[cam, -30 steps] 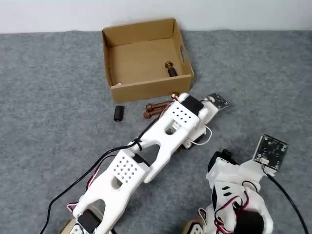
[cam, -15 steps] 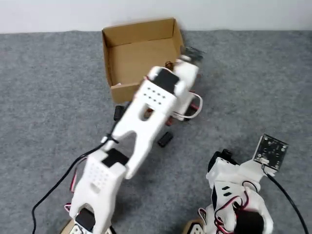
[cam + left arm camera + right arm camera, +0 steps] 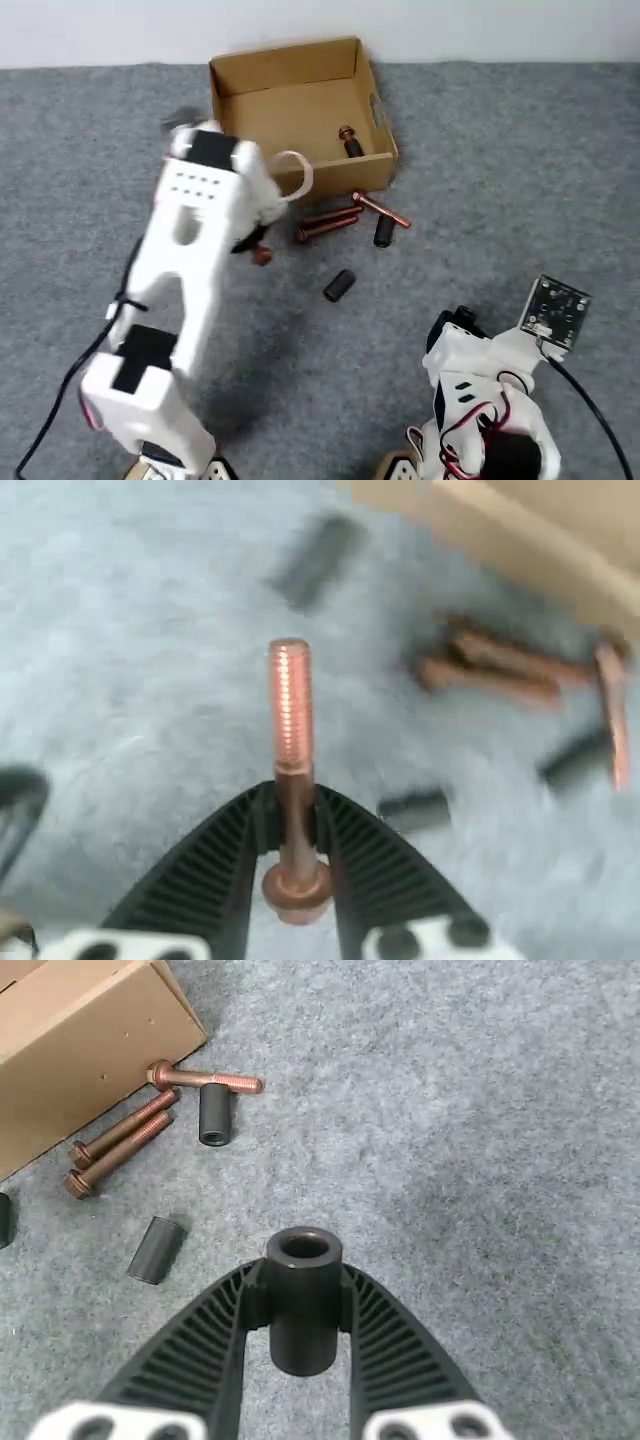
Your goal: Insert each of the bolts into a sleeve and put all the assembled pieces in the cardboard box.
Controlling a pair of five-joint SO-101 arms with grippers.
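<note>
My left gripper (image 3: pixel 292 798) is shut on a copper bolt (image 3: pixel 289 710), its threaded end pointing away from the jaws. In the high view that arm stands by the cardboard box (image 3: pixel 243 120) at its front left, with the bolt head (image 3: pixel 261 255) under it. My right gripper (image 3: pixel 300 1282) is shut on a black sleeve (image 3: pixel 303 1310), bore up, raised over the table's near right. Two bolts (image 3: pixel 328 222) lie side by side before the box, a third bolt (image 3: pixel 381 210) beside them. Loose sleeves (image 3: pixel 383 232) (image 3: pixel 339 285) lie nearby. One assembled piece (image 3: pixel 350 142) is in the box.
Grey carpet covers the table. The right arm's base and camera board (image 3: pixel 553 310) sit at the near right. In the left wrist view another sleeve (image 3: pixel 318 548) lies beyond the held bolt. Open carpet lies to the far left and far right.
The left arm has swung from the box's front right corner over to its front left, carrying the bolt. The right arm has stayed put.
</note>
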